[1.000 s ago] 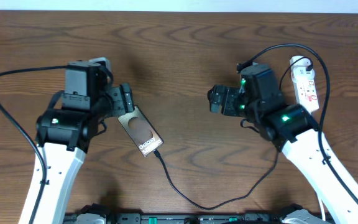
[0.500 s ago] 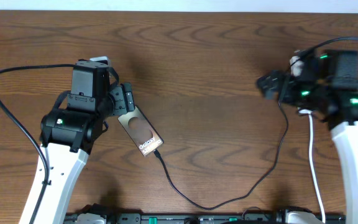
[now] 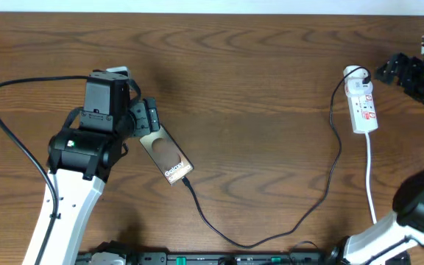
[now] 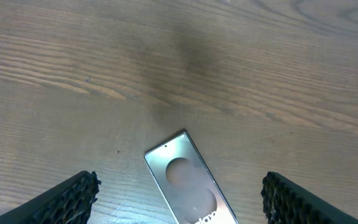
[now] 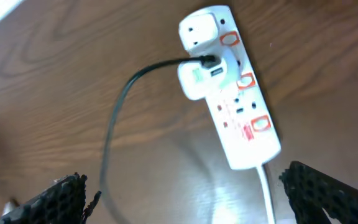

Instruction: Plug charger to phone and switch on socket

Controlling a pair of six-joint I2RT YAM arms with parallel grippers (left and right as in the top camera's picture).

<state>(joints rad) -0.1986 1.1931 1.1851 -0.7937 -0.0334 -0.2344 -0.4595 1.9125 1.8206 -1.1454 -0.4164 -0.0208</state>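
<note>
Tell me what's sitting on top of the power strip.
A white adapter sits on the power strip, with the black cable plugged into it. The outlet under the adapter is covered, so whether it is fully seated cannot be seen.

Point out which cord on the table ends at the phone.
The thin black charger cable: its tip sits at the phone, at its lower end. The white cord only trails from the power strip.

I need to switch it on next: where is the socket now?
Overhead view: the socket lies on the right side of the table, just left of the open right gripper, with the charger cable plugged in near its far end.
</note>
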